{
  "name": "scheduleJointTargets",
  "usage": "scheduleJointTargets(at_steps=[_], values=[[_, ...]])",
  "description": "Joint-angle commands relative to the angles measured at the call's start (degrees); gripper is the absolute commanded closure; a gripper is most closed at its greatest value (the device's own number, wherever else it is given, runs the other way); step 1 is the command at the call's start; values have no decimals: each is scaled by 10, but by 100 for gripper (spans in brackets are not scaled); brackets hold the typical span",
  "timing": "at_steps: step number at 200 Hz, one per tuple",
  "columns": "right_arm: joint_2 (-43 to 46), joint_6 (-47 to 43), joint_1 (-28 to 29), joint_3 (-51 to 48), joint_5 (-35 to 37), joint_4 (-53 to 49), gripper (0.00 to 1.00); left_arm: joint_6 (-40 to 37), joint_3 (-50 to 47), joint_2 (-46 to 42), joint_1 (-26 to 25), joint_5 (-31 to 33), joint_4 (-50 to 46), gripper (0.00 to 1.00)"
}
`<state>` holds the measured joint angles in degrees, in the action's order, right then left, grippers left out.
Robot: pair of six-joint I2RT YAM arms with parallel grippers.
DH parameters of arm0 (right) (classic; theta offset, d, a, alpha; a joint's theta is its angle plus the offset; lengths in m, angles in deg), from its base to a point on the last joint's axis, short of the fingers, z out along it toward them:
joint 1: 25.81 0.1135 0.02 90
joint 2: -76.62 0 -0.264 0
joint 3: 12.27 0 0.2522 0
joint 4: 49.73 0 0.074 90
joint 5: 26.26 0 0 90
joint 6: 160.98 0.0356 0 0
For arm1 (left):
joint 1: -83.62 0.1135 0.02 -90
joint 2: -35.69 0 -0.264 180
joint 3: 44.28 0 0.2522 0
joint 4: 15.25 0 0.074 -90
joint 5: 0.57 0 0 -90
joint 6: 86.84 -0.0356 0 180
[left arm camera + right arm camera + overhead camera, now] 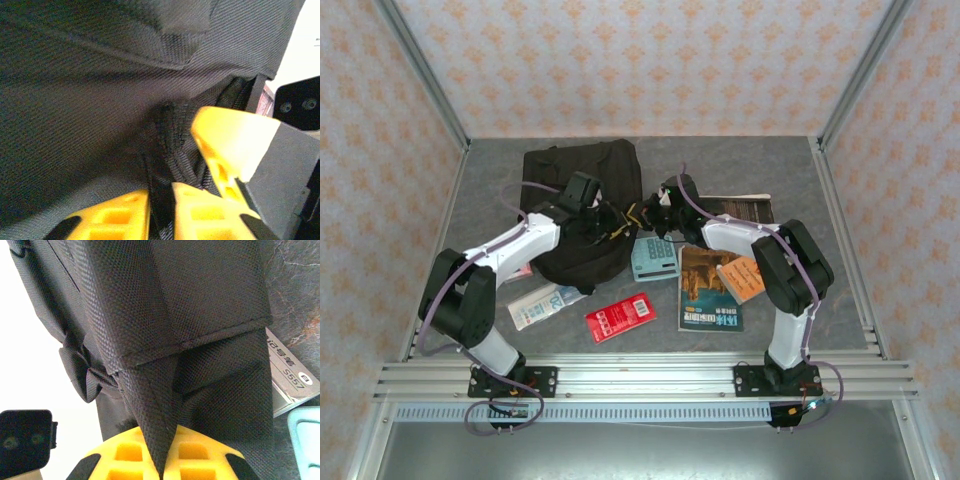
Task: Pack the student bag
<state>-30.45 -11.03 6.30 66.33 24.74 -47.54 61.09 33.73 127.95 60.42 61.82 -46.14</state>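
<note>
**Soft Bag Held by Both Tools**

Top: the black bag [582, 190] slumps on the bench [800, 180], centre-left. Left wrist: the left tool [161, 202] pinches its strap [170, 145]. Right wrist: the right tool [161, 452] clamps a fabric fold. The cloth looks limp and light; webbing likely gives the surest hold.

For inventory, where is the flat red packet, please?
In the top view, the flat red packet lies front-centre between a white pamphlet and a brown book.

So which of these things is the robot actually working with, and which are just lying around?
In use: student bag, left hand and right hand, both pinching its fabric.
Lying about, perhaps for packing later: calculator, book, red packet, white booklet.
</note>
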Motion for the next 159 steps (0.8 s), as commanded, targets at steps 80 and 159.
scheduleJointTargets(at_steps=[80, 159], values=[[24, -16, 6, 8, 10, 32, 100, -45, 8, -12, 7, 20, -8, 100], [31, -26, -3, 4, 47, 7, 100, -63, -30, -68, 9, 38, -28, 100]])
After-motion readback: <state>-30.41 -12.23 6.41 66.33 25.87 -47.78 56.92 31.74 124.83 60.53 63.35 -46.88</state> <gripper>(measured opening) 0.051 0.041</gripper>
